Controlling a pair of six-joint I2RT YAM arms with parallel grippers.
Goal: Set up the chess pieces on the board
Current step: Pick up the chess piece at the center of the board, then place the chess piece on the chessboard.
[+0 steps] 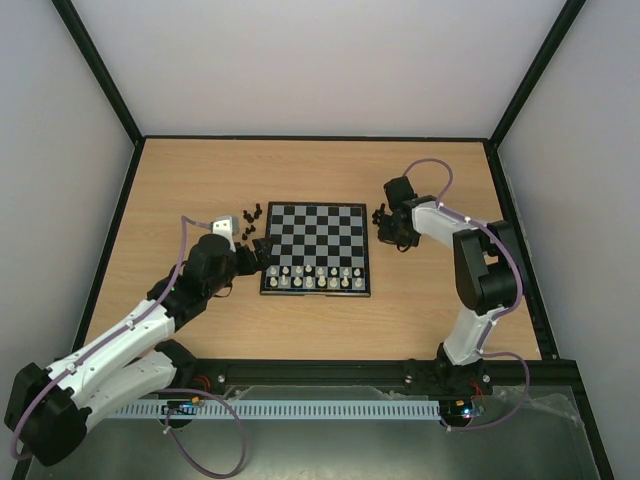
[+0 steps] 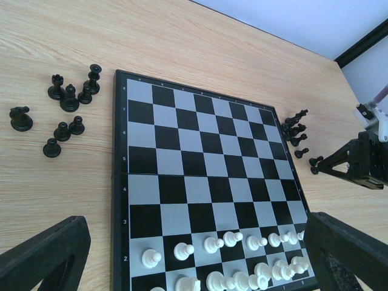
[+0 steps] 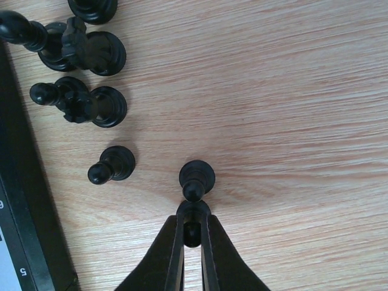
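Your right gripper [image 3: 193, 212] is closed. Its tips sit at the head of one black pawn [image 3: 197, 177] standing on the table [image 3: 291, 121], and the pawn is pinched between them. More black pieces [image 3: 91, 103] stand ahead and to its left, beside the board [image 3: 24, 200]. Your left gripper [image 1: 260, 250] is spread wide and holds nothing. White pieces [image 2: 230, 267] fill the board rows just beneath it. A second black cluster [image 2: 66, 103] lies ahead-left, off the board.
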